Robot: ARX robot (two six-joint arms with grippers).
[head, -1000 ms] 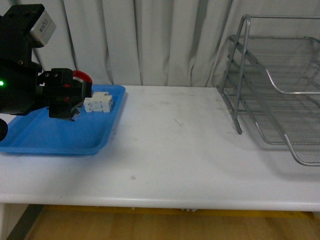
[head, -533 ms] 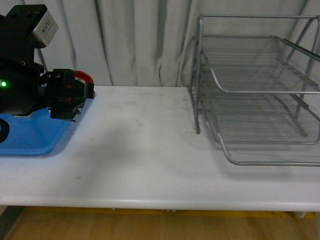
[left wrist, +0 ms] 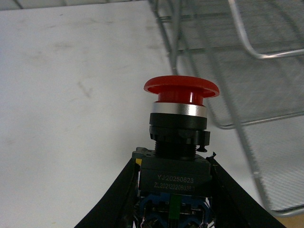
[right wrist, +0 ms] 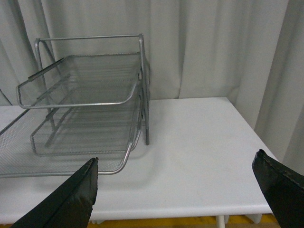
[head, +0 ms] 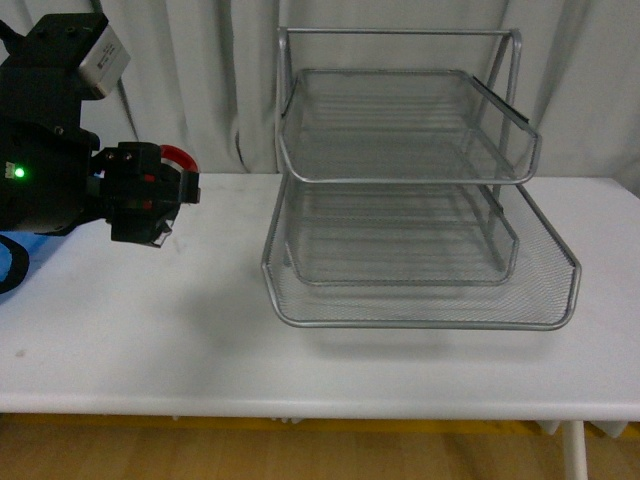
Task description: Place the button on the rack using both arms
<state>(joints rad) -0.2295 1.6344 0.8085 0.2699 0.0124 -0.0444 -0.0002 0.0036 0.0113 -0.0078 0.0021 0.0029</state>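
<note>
The button (head: 178, 155), red cap on a dark body, is clamped in my left gripper (head: 158, 195), which hangs above the table's left part. In the left wrist view the button (left wrist: 181, 89) stands upright with its cap outward, and my left gripper (left wrist: 174, 167) is shut on its blocky base. The silver wire rack (head: 420, 324) stands mid-table, just right of the button; its mesh (left wrist: 247, 47) lies a short way beyond the cap. My right gripper (right wrist: 175, 161) is open and empty above bare table, with the rack (right wrist: 85, 102) off to one side. The right arm is outside the front view.
A white table (head: 150, 340) carries everything. A sliver of the blue tray (head: 10, 272) shows at the far left edge. Grey curtains (head: 220, 90) hang close behind. The table's end and front edge (right wrist: 247, 142) lie near my right gripper.
The front view has swung right: the rack went from the right edge to the middle, and the blue tray slid almost out at left. My left gripper still holds the button.
</note>
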